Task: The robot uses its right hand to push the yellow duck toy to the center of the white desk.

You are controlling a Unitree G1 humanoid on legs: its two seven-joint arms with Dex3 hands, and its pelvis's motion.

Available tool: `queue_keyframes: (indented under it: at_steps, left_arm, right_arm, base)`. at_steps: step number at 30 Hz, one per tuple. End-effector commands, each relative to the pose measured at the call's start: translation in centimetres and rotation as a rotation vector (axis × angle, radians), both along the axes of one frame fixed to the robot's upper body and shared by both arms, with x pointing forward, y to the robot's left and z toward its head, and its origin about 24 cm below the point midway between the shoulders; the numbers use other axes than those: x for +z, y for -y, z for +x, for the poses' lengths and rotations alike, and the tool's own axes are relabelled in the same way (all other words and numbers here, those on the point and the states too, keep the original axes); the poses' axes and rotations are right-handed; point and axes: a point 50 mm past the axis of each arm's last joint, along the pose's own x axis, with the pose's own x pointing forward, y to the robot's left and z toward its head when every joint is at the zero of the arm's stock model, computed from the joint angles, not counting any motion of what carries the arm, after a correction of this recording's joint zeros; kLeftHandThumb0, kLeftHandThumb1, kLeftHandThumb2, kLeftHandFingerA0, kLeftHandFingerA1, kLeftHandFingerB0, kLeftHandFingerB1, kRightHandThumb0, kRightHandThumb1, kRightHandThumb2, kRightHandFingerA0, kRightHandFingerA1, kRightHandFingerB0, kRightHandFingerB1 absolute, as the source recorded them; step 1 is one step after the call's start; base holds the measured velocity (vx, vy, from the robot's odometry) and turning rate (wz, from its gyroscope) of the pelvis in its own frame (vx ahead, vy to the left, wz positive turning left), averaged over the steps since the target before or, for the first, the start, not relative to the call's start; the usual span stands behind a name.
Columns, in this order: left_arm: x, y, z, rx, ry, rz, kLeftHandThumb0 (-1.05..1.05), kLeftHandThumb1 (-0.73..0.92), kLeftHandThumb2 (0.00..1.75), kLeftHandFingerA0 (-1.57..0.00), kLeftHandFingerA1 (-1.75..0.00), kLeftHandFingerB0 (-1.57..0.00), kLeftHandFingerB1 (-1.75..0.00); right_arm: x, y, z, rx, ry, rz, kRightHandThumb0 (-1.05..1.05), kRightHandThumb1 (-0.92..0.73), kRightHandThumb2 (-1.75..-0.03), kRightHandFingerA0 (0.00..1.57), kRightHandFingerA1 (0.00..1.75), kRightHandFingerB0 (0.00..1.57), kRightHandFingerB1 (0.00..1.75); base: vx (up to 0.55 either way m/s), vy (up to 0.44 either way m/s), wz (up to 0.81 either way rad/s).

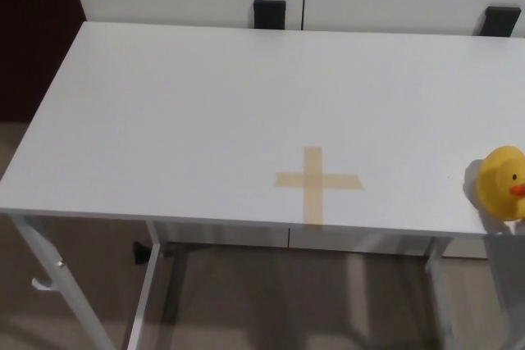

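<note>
White rectangular desk [189, 104] bears a tan tape cross [317, 181]; yellow rubber duck toy [503, 183], cut off at frame edge. Neither hand visible; state undeterminable.

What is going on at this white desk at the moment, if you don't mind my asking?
Nothing is being handled right now. A yellow duck toy sits at the right end of the white desk, close to the front edge and partly cut off by the picture's edge. A tan tape cross lies on the desk to the duck's left, apart from it. Neither robot hand shows in the head view, so the push toward the center has not started.
</note>
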Motion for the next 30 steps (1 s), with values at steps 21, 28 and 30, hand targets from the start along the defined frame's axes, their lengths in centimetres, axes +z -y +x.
queue_keyframes:
  at_steps: [21,28,30]
  left_arm:
    - [-0.2,0.4,0.3,-0.017,-0.001,0.002,0.56,-0.11,1.75,-1.19,-1.15,-1.19,-1.08]
    - [-0.3,0.6,0.2,-0.019,0.008,-0.01,0.5,-0.08,1.75,-1.21,-1.14,-1.22,-1.08]
    - [-0.3,0.6,0.2,-0.021,0.002,-0.007,0.5,-0.15,1.75,-1.18,-1.12,-1.18,-1.07]
  right_arm:
    - [-0.5,-5.5,2.4,0.082,-0.021,0.02,-0.8,-0.92,-0.76,0.18,0.43,0.12,0.32]
    - [-1.6,-7.8,2.3,0.139,-0.032,0.032,-0.82,-0.92,-0.75,0.17,0.44,0.13,0.33]
    - [-1.8,-8.4,2.3,0.144,-0.037,0.038,-0.83,-0.92,-0.76,0.16,0.44,0.13,0.33]
  base:
    - [0.0,0.0,0.0]
    - [0.0,0.0,0.0]
    - [0.0,0.0,0.0]
